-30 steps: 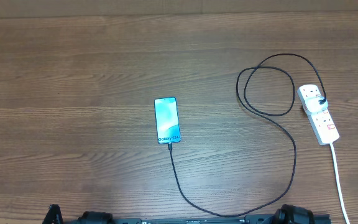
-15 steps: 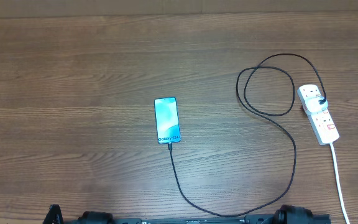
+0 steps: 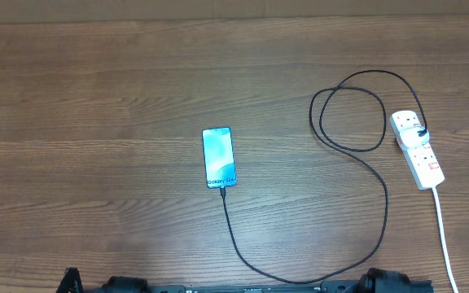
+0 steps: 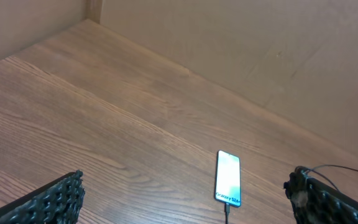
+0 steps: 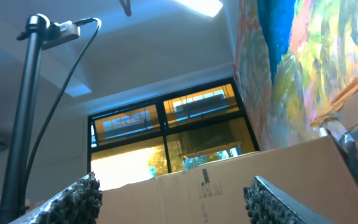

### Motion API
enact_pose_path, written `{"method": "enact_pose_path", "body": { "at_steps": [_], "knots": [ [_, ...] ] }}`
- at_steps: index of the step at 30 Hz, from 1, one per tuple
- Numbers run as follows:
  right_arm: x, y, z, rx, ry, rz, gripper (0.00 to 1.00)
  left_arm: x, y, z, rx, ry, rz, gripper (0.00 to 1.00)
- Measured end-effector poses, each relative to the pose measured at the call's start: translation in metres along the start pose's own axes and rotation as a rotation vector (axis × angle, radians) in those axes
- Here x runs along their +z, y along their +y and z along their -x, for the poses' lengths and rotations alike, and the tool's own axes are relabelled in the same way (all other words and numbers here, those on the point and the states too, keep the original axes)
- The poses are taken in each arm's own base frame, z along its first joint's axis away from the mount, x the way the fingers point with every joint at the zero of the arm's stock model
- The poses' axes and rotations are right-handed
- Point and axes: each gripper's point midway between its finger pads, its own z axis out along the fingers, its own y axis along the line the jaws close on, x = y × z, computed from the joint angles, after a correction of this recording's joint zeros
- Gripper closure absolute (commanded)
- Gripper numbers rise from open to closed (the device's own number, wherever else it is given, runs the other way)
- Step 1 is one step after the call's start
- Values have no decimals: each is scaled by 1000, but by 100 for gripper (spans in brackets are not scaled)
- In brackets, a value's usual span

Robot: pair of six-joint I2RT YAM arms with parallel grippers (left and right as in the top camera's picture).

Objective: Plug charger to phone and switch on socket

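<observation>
We read "Galaxy S24" on phone [image 3: 218, 158], screen lit blue, mid-counter [image 3: 96, 98]. Tip of charger [image 3: 386, 203] meets phone's near end; its black plug sits in socket [image 3: 418, 150], far right. Only overhead shows socket. We see left claw [image 4: 185, 190] spread wide, empty, above phone. We see right claw [image 5: 173, 196] spread wide, empty, aimed up at windows [image 5: 166, 118]; print on cardboard [image 5: 229, 186] unreadable.

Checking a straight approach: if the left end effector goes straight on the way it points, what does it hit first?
Likely the table near the phone; nothing stands between. Depth is unclear, so the open left end effector might land on the phone itself.
</observation>
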Motion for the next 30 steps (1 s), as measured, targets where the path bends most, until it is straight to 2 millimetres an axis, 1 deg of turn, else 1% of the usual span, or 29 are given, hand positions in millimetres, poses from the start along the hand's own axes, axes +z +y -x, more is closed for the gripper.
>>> {"method": "enact_pose_path", "body": {
  "at_steps": [3,8,13,17,30],
  "knots": [
    [-6,-1,0,10,-7,15,21,0,0,0,0,0,0,1],
    [-15,-10,0,47,-11,41,19,0,0,0,0,0,0,1],
    [-13,-23,1,62,-22,-7,18,0,0,0,0,0,0,1],
    [-12,-29,2,63,-33,-38,18,0,0,0,0,0,0,1],
    [-13,-33,3,62,-44,-62,17,0,0,0,0,0,0,0]
  ]
}}
